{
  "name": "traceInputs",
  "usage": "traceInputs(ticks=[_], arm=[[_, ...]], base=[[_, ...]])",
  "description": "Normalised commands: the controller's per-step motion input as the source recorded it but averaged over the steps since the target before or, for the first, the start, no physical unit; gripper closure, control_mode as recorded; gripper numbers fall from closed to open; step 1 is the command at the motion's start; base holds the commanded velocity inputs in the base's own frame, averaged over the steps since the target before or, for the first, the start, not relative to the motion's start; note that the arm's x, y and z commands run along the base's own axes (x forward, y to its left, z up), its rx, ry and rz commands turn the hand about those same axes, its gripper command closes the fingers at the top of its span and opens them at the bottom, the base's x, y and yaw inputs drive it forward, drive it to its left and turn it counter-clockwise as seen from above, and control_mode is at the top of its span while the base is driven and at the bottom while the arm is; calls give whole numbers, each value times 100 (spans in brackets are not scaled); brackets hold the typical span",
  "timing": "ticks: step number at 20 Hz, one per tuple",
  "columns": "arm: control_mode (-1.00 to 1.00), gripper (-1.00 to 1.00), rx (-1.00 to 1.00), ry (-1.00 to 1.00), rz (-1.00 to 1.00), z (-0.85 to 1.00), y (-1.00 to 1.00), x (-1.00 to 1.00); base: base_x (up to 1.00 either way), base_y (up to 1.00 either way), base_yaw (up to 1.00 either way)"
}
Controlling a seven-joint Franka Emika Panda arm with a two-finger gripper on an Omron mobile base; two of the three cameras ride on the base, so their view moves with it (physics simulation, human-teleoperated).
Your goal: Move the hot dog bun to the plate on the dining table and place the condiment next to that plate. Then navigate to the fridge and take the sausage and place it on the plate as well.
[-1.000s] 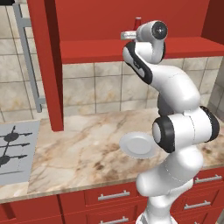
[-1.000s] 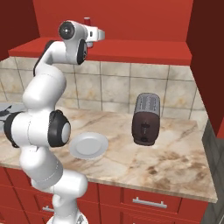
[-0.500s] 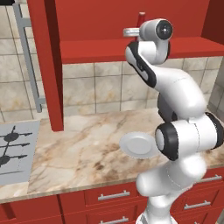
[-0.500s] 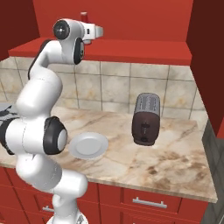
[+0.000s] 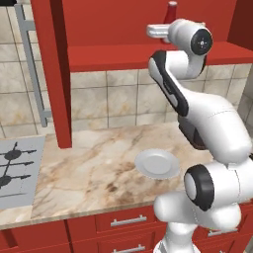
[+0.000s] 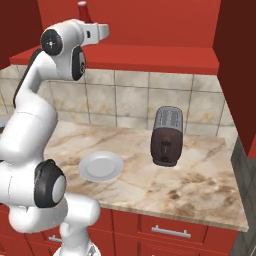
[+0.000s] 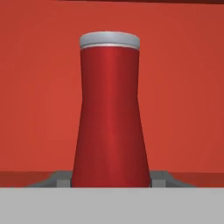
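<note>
Presently raised to the red upper shelf (image 5: pixel 148 52), with the claw (image 7: pixel 110 179) set at the base of the condiment (image 7: pixel 110 113). Condiment upright, lifted off that shelf, in front of the red back wall; pale band at its top in the hand view. One grey fingertip (image 7: pixel 59 178) just beside the bottle's left flank, the other just beside its right flank; claw partly closed around the bottle, holding it.

Left to right in the left base view: grey hob (image 5: pixel 15 170) at the left end of the marble tabletop (image 5: pixel 94 173); grey vertical handle bar (image 5: pixel 32 64) against the tiled wall; red cabinet panel (image 5: pixel 54 74) coming down to the tabletop; small plain white plate (image 5: pixel 157 163) lying flat near the middle; white arm (image 5: pixel 207 118) rising at the right, wrist level with the shelf, condiment (image 5: pixel 171 11) held just beyond the hand.

Left to right in the right base view: arm (image 6: pixel 30 115) at left, condiment (image 6: pixel 83 10) above the hand; white plate (image 6: pixel 101 166) on the tabletop (image 6: pixel 200 185); dark toaster (image 6: pixel 167 136) well apart to the plate's right, near the tiled wall. Red drawers with grey handles (image 6: pixel 170 231) below the tabletop edge.
</note>
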Motion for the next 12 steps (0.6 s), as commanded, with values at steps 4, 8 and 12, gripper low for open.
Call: traceInputs(ticks=[4,8,12], arm=[[-100,100,2,-9,0,32,0,-100],[-100,100,0,-5,-3,5,3,-100],[-100,100,0,-5,-3,-23,5,-100]], base=[[0,0,0],[0,0,0],[0,0,0]])
